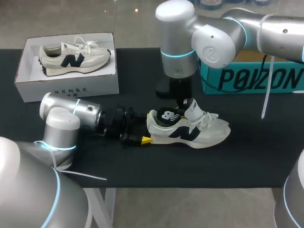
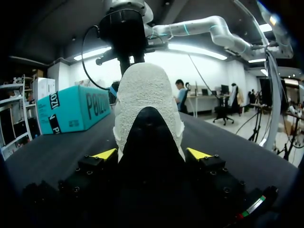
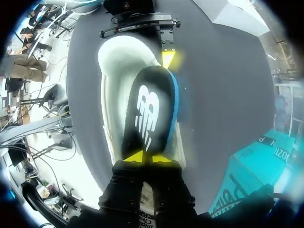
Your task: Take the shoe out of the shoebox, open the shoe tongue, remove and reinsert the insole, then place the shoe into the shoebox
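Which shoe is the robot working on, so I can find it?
Start at the black table. In its middle lies a white sneaker, out of the white shoebox. Unlike the cream sneaker boxed there, a black insole sticks out of it.

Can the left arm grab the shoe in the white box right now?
Probably not yet. The left gripper is clamped on the table shoe. The boxed shoe lies uncovered, so the way looks free once it lets go.
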Available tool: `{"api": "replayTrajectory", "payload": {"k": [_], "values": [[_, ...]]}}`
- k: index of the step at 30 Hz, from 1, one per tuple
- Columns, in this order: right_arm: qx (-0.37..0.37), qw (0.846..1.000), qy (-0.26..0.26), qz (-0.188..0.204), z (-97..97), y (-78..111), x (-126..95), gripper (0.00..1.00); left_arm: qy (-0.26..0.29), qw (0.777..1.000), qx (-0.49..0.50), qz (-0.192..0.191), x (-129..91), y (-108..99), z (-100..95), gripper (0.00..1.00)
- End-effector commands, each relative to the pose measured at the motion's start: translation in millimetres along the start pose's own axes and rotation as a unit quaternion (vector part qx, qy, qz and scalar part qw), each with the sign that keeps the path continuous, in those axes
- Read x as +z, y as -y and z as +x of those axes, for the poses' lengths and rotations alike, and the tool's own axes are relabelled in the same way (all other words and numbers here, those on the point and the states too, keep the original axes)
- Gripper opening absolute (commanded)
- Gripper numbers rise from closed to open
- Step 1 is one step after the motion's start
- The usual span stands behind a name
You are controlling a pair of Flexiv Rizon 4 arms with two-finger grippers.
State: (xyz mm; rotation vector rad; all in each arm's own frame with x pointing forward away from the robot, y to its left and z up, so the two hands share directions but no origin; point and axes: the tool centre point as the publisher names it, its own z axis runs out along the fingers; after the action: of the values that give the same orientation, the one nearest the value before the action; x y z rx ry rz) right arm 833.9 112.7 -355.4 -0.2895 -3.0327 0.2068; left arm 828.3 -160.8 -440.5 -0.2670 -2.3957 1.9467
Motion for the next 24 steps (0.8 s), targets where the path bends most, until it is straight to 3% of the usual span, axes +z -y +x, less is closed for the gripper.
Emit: {"api": "replayTrajectory", "payload": {"k": [1, 4, 18, 24], "values": [[0.003, 1.000, 0.011, -0.025, -0.3, 11.3, -7.8, 0.00, 0.001, 1.000, 0.000, 0.001, 2.2, -6.4, -0.6, 0.00], [0.000, 0.999, 0.015, -0.038, -3.3, 6.2, -10.4, 0.00, 0.001, 1.000, 0.000, 0.001, 2.2, -6.4, -0.6, 0.00], [-0.035, 0.998, 0.013, -0.057, -22.9, -54.6, -0.4, 0.00, 0.001, 1.000, 0.000, 0.001, 2.2, -6.4, -0.6, 0.00], [-0.043, 0.996, 0.018, -0.074, -29.2, -68.1, -12.5, 0.00, 0.001, 1.000, 0.000, 0.001, 2.2, -6.4, -0.6, 0.00]]}}
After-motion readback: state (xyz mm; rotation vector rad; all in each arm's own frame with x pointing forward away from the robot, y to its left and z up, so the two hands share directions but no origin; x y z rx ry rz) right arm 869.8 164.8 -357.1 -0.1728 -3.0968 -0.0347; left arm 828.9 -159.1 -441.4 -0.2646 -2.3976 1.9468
